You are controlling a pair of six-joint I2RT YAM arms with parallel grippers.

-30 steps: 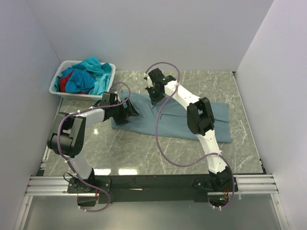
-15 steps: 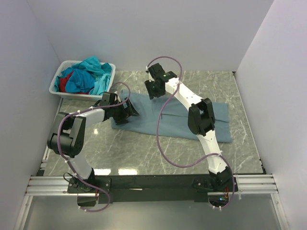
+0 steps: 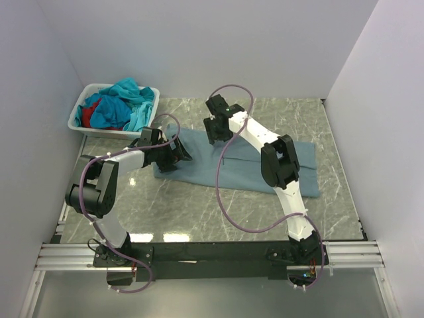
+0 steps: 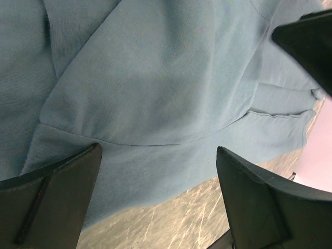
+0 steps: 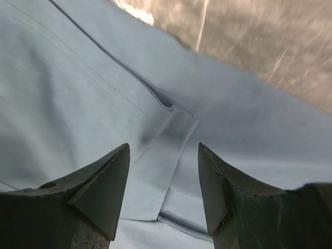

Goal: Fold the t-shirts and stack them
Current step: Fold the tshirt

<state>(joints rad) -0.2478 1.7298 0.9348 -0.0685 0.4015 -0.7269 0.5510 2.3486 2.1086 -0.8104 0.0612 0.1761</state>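
Observation:
A dusty grey-blue t-shirt [image 3: 242,165] lies folded into a long band across the marble table. My left gripper [image 3: 177,154] hovers over its left end, jaws wide open with nothing between them; the left wrist view shows the shirt [image 4: 155,88] and its edge against the table. My right gripper [image 3: 216,130] hangs above the shirt's far edge, open and holding nothing. In the right wrist view a folded flap of the shirt [image 5: 166,155] lies below the parted fingers [image 5: 106,181]. More t-shirts [image 3: 118,106], teal, blue and red, are heaped in the basket.
A white plastic basket [image 3: 75,122] stands at the back left corner by the wall. White walls close in the table on three sides. Bare marble [image 3: 192,212] lies between the shirt and the arm bases.
My right gripper has opened and let go of the shirt's far edge, lifted off it and shifted slightly right. The left arm has not moved.

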